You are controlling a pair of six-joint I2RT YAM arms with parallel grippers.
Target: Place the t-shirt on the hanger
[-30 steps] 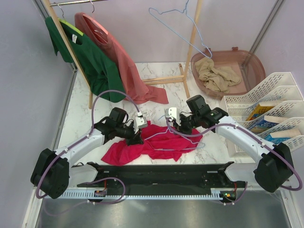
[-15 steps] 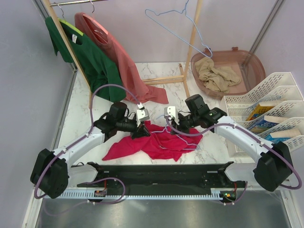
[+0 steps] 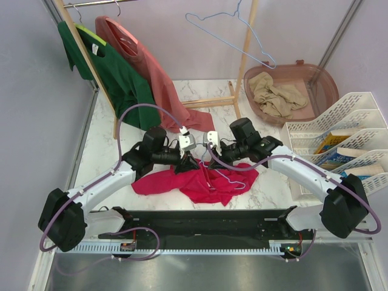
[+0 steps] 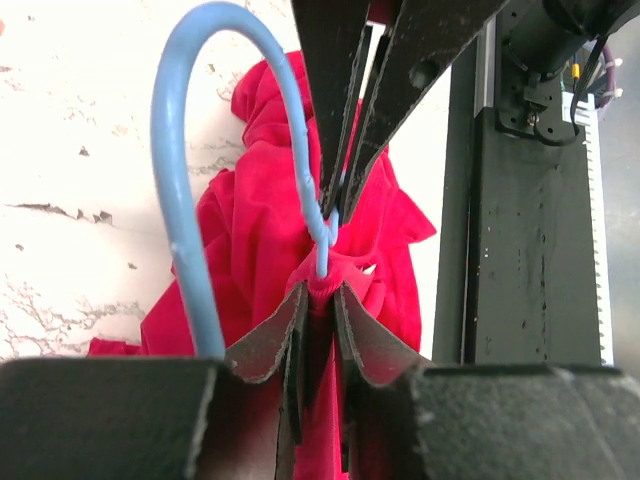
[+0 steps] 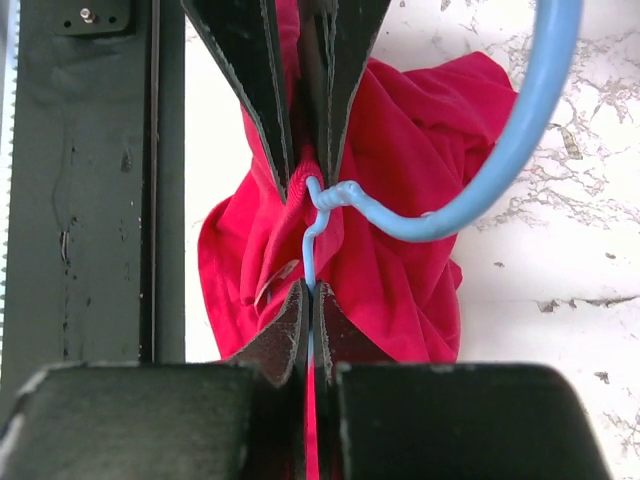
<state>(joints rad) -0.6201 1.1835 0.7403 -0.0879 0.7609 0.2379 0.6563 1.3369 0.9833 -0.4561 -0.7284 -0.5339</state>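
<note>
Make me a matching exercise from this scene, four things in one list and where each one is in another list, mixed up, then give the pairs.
1 red t-shirt
2 green shirt
3 beige cloth
4 books

A in the tub
B in the white tray
C bunched on the table
D hanging on the wooden rack

Pairs: 1-C, 2-D, 3-A, 4-B

No legible text, book covers in white trays too small to read
</note>
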